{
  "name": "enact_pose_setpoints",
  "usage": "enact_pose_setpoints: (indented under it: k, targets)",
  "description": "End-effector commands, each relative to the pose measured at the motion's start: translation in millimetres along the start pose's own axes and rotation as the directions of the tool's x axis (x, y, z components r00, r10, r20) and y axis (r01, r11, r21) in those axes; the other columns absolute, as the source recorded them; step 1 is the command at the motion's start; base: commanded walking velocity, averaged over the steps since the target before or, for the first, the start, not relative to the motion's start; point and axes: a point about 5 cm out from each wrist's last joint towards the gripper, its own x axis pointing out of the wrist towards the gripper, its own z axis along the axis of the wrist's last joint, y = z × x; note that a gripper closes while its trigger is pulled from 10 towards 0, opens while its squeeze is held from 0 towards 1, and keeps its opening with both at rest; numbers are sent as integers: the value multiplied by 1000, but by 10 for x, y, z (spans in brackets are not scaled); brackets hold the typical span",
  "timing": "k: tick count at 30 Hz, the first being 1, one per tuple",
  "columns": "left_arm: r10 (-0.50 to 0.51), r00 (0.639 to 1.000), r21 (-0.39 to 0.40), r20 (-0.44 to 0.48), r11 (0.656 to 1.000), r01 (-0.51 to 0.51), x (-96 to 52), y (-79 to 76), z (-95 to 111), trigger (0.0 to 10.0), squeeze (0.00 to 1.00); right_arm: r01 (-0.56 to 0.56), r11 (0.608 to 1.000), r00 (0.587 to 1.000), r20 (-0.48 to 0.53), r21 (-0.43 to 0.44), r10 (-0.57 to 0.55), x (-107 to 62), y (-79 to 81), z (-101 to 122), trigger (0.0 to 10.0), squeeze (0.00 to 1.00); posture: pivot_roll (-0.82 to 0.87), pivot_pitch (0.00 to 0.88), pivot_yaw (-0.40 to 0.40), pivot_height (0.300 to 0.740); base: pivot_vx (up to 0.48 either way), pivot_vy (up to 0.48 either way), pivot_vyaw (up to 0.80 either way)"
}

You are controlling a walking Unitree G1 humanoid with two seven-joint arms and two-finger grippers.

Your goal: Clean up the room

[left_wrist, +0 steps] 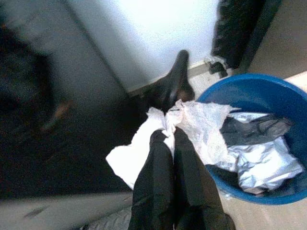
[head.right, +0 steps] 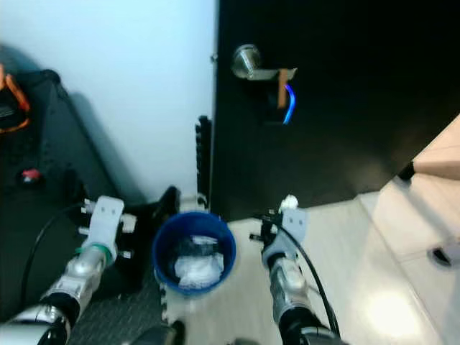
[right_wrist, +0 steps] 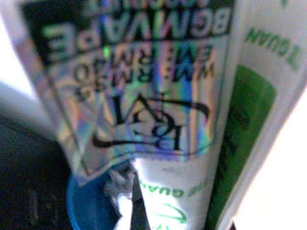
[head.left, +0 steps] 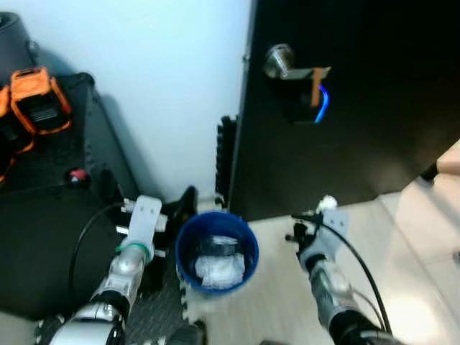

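A blue bucket (head.left: 181, 248) stands on the floor at the foot of the white wall, with crumpled white and silver rubbish inside. My left gripper (left_wrist: 168, 136) is shut on a crumpled white paper (left_wrist: 125, 160) just beside the bucket's rim (left_wrist: 259, 88). My right gripper (head.left: 298, 231) hovers to the right of the bucket. A white and green packet with a shiny holographic label (right_wrist: 158, 105) sits very close to its camera, apparently held, with the bucket (right_wrist: 81, 208) below it.
A black door (head.left: 374, 129) with a silver handle (head.left: 279, 61) rises behind the bucket. A black case (head.left: 50, 187) carrying orange tools (head.left: 36, 100) stands at the left. A black object (head.left: 188, 200) lies by the wall. Pale tiles (head.left: 402, 259) lie to the right.
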Motion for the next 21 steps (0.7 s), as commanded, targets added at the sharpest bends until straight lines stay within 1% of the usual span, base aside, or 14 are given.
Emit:
enact_pose_setpoints:
  k: [1,3,4,5,6,8,10,13,19,21]
  targets:
    - [-40,999,22,16,999,40,-6,-60,8,10000,0,40,999,999,-6,18,-40,-40,-62,-45,10000,0,64,12,-11,740,0,0,650]
    - [-81,995,34,49,996,80,8,-102,85,10000,0,72,996,997,2,46,-72,-39,-113,-25,10000,0,67,18,-13,740,0,0,0]
    - [-81,995,34,49,996,80,8,-102,85,10000,0,72,996,997,2,46,-72,-39,-113,-25,10000,0,67,18,-13,740,0,0,0]
    - [-135,986,42,95,990,132,38,-161,226,10000,0,93,995,996,2,33,-93,-46,-169,-14,10000,0,67,24,-14,740,0,0,0]
    - [-135,986,42,95,990,132,38,-161,226,10000,0,93,995,996,2,33,-93,-46,-169,-14,10000,0,67,24,-14,740,0,0,0]
    - [-166,979,48,121,986,161,53,-195,312,10000,0,103,995,995,-1,18,-103,-50,-198,-11,10000,0,67,24,-14,740,0,0,0]
    - [-173,977,49,128,985,168,59,-204,338,10000,0,107,994,994,-1,25,-107,-51,-205,-11,10000,0,67,24,-14,740,0,0,0]
    - [-182,970,35,163,983,179,96,-218,497,10000,0,139,990,990,5,37,-139,-67,-261,-6,10000,0,61,29,-10,740,0,0,-800]
    - [-188,968,35,169,982,185,99,-229,520,10000,0,145,989,989,6,27,-145,-75,-274,-10,10000,0,58,32,-7,740,0,0,-781]
    - [-193,967,36,166,981,190,91,-245,499,10000,0,138,990,990,2,16,-138,-75,-266,-16,10000,0,58,32,-7,740,0,0,0]
